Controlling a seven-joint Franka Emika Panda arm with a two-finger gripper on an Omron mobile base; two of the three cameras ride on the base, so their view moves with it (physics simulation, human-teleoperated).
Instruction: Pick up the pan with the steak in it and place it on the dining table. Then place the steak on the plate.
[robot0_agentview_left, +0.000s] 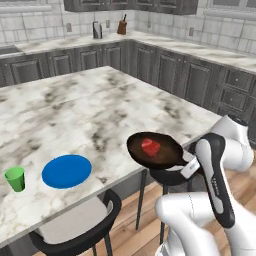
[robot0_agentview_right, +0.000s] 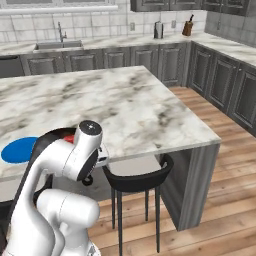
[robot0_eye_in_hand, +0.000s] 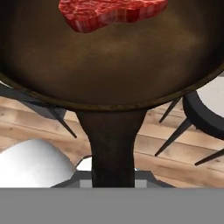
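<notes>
The black pan (robot0_agentview_left: 162, 156) hangs level at the near edge of the dining table (robot0_agentview_left: 90, 110), part of it over the marble and its handle side out over the floor. The red steak (robot0_agentview_left: 150, 146) lies inside it on the dark brown bottom. My gripper (robot0_agentview_left: 186, 164) is shut on the pan's handle (robot0_eye_in_hand: 111, 144). From the hand view the steak (robot0_eye_in_hand: 111, 13) lies at the far side of the pan (robot0_eye_in_hand: 109, 61). The blue plate (robot0_agentview_left: 66, 171) lies flat on the table, well left of the pan. In the right base view my arm covers most of the pan; the plate (robot0_agentview_right: 17, 150) shows at the left.
A small green cup (robot0_agentview_left: 15, 178) stands left of the plate near the table's front edge. Black stools (robot0_agentview_left: 80, 230) (robot0_agentview_right: 137, 180) stand along that edge, one right under the pan (robot0_agentview_left: 167, 177). Dark cabinets with marble counters line the walls behind.
</notes>
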